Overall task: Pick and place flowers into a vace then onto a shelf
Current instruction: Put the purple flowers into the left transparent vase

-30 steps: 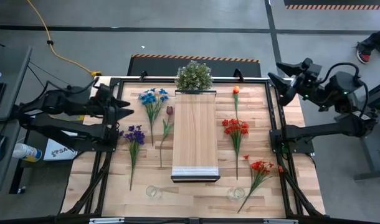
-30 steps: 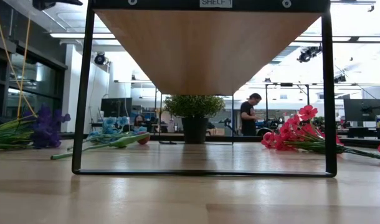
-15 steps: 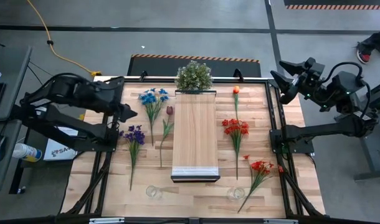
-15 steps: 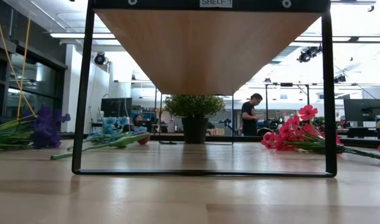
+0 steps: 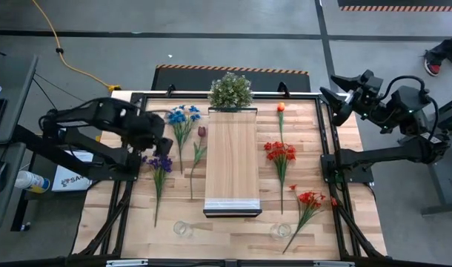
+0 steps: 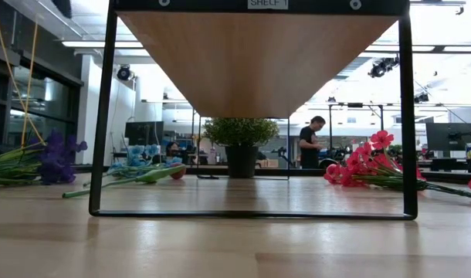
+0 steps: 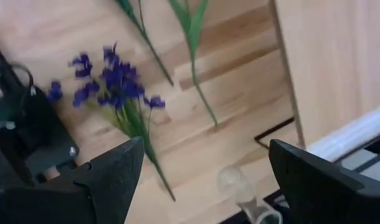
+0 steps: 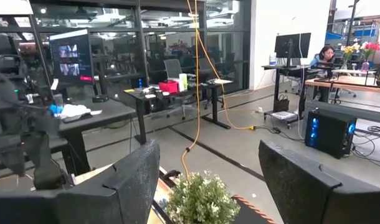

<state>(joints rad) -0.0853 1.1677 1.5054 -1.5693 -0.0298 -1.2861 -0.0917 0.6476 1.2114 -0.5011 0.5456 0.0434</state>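
Several flowers lie flat on the tabletop on both sides of the shelf (image 5: 231,159). Left of it are a blue one (image 5: 183,117), a purple one (image 5: 160,160) and a dark red one (image 5: 201,132). Right of it are an orange one (image 5: 281,107) and red ones (image 5: 280,152). Two clear glass vases (image 5: 182,229) (image 5: 281,231) stand near the front edge. My left gripper (image 5: 155,142) hangs open above the purple blooms (image 7: 112,87), pointing steeply down and touching nothing. My right gripper (image 5: 332,104) waits open and level, high beyond the table's far right corner.
A bushy green potted plant (image 5: 231,90) stands at the shelf's far end. The shelf's black frame legs (image 6: 103,116) rest on the tabletop. The table's black frame rails (image 5: 326,148) run along its sides. A person (image 6: 307,143) stands far off in the room behind.
My left gripper has come down over the tabletop and a little toward the front, toward the purple flower. It has tipped from nearly level to pointing steeply down. The flowers have not moved.
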